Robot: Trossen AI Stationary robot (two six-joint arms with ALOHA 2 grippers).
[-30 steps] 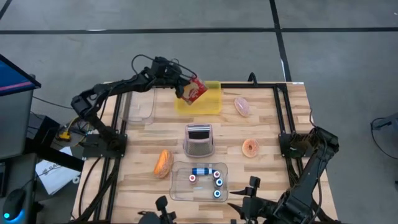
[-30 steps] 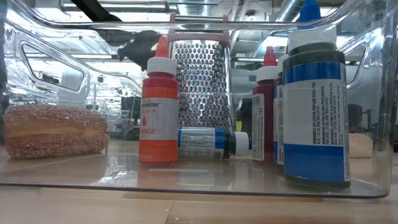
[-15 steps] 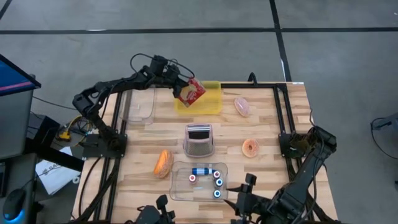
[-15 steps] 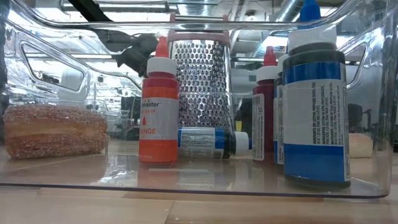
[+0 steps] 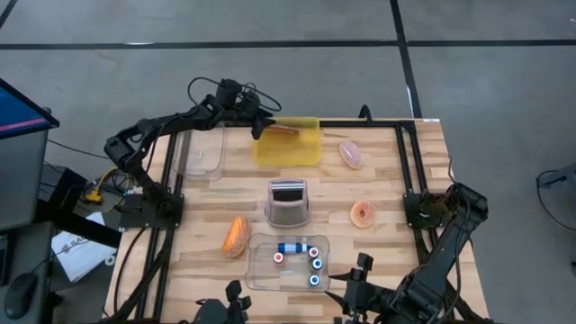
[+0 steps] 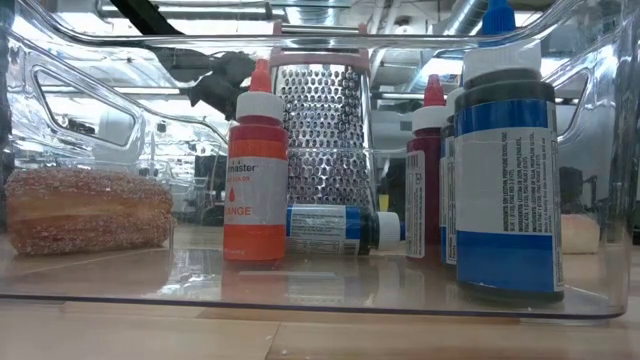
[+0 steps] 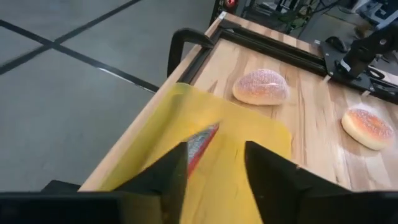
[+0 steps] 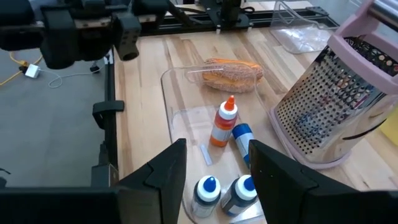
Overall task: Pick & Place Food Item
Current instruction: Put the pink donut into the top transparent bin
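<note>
A red and silver food packet (image 7: 202,138) is falling towards the yellow tray (image 5: 290,149) at the table's far edge, and shows edge-on in the left wrist view. My left gripper (image 7: 214,150) hovers partly open well above the tray's left end (image 5: 261,129), the packet showing in the gap between its fingers with nothing held. My right gripper (image 8: 214,155) stands open at the table's near edge (image 5: 360,270), above the clear bin of bottles, with nothing between its fingers.
A pink bun (image 5: 350,154) and a ring doughnut (image 5: 363,213) lie on the right. A metal grater (image 5: 288,203) stands mid-table. A sugared pastry (image 5: 236,236) lies left of the clear bin (image 5: 290,263) holding several colouring bottles. An empty clear container (image 5: 202,153) sits far left.
My left gripper has let go of the red packet. A second ago the packet hung tilted at its fingers over the tray's left end; now it is falling towards the yellow tray. The left gripper has stayed over the tray's left end. My right arm has kept still.
</note>
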